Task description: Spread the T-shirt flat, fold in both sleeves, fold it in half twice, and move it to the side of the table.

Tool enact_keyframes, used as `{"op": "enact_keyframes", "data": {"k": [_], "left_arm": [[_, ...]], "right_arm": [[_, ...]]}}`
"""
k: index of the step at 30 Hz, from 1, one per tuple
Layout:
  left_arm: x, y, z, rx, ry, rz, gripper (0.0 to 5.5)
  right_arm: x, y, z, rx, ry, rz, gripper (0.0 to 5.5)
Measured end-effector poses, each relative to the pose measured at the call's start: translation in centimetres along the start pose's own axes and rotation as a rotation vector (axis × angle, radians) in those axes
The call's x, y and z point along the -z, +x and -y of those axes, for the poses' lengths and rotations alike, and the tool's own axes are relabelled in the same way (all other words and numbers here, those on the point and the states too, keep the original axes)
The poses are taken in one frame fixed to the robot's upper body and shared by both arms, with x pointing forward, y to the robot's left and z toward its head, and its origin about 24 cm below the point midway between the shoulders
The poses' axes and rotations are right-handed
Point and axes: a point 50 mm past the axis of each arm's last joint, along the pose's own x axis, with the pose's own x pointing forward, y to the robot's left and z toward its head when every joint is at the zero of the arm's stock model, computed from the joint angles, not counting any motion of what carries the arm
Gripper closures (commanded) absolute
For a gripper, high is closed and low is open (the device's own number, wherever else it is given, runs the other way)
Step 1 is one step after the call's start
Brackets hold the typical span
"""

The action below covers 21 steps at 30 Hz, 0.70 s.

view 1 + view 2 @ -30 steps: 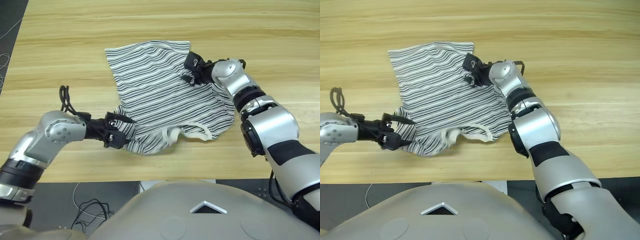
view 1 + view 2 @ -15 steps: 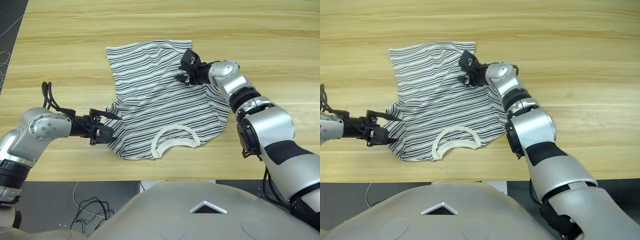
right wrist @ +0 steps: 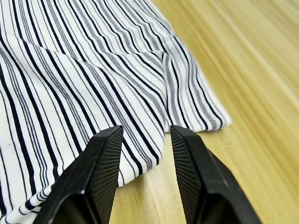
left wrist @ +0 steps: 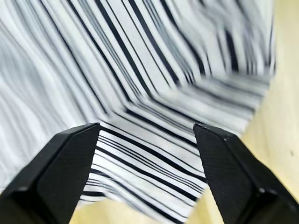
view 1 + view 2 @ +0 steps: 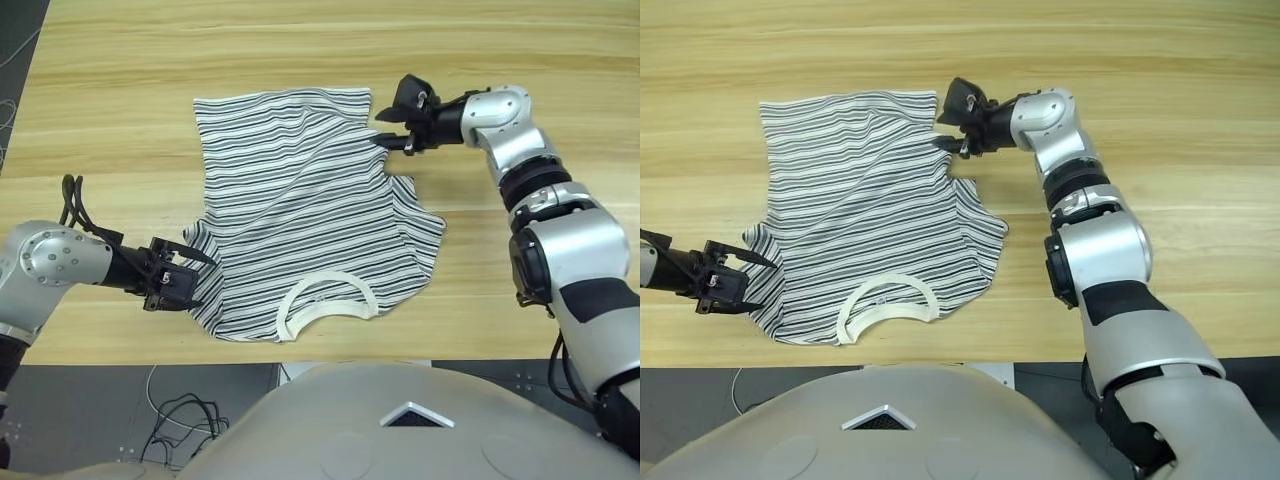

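T-shirt (image 5: 870, 200) spread on table (image 5: 1160, 60) | right end effector (image 5: 940, 130) at far corner

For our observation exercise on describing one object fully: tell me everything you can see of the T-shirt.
The T-shirt is soft knit cloth, striped black and white, with a white ribbed collar. It lies creased on the wooden table, collar nearest the robot, hem farthest. The open left gripper sits at its left sleeve, the open right gripper at the hem's right corner.
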Motion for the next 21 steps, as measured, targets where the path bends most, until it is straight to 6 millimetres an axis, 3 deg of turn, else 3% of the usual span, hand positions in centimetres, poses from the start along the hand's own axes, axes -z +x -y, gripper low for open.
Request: {"op": "enact_keyframes", "data": {"k": [4,10,16,21], "left_arm": [[-0.9,-2.9,-2.2,-0.174,-0.013,0.077,1.79],[-0.6,-3.9,-2.8,-0.288,-0.22,0.256,1.79],[3.2,-2.6,1.0,-0.175,-0.598,0.214,1.79],[4.9,-2.1,3.7,-0.112,-0.732,0.185,1.79]], "right_arm": [[-0.6,-0.6,0.6,0.027,-0.002,0.044,3.65],[-0.3,-0.7,0.3,0.025,0.003,0.062,3.65],[0.5,-1.2,0.2,0.038,0.011,0.059,3.65],[0.5,-1.4,0.3,0.043,0.011,0.055,3.65]]}}
